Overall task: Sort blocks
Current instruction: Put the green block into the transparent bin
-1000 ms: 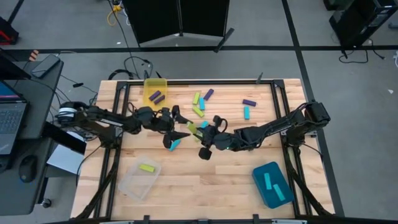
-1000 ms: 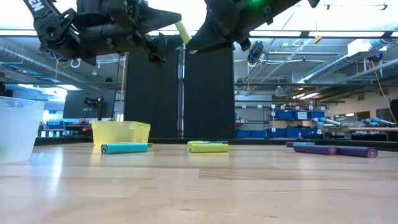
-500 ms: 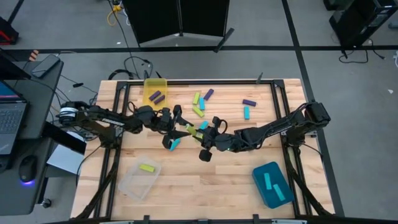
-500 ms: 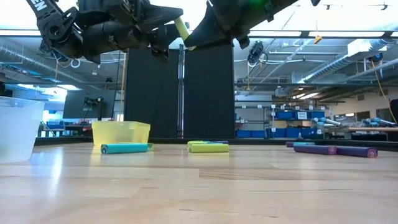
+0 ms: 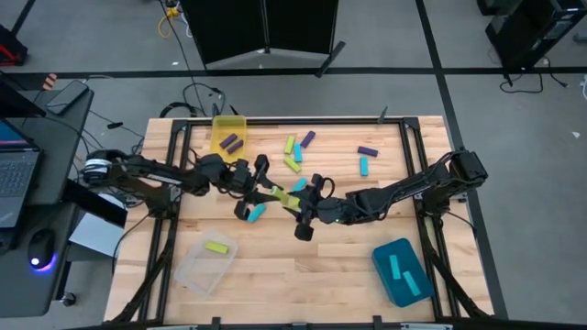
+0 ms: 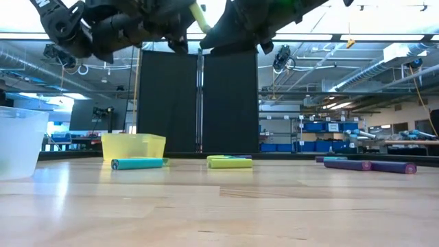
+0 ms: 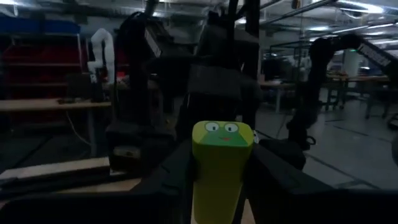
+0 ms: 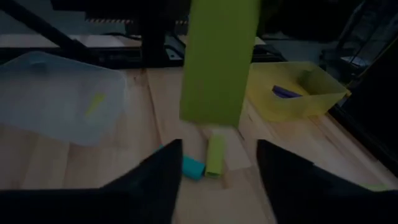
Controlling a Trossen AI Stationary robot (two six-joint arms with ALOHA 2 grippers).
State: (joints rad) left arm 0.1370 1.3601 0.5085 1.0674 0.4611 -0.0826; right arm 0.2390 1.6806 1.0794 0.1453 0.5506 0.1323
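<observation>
A yellow-green block (image 7: 221, 144) with a frog face on its end hangs high over the table's middle, shown also in the high view (image 5: 277, 195) and the low view (image 6: 199, 14). My left gripper (image 5: 260, 187) is shut on it. My right gripper (image 5: 305, 207) faces it from the table's right, open, its fingers (image 8: 159, 177) standing apart below the block's free end (image 8: 216, 68) without touching it. Loose blocks in yellow-green (image 5: 292, 158), purple (image 5: 367, 151) and cyan (image 5: 257, 213) lie flat on the table. My left gripper pinches the yellow-green block's two long sides (image 7: 208, 177) between its two fingers (image 7: 169, 180). The fingers come level from the table's left and lie along the block, whose faced end (image 7: 222, 132) points back toward my left wrist. The block is lifted clear of the table.
A yellow bin (image 5: 229, 128) with purple blocks stands at the far left, a clear bin (image 5: 194, 269) with one yellow-green block at the near left, and a teal bin (image 5: 404, 282) with cyan blocks at the near right. The near middle of the table is bare wood.
My left gripper has shut on the yellow-green block and taken hold of it. My right gripper, which held the block a second ago, has opened and let go. The block has stayed high above the table between the two grippers.
</observation>
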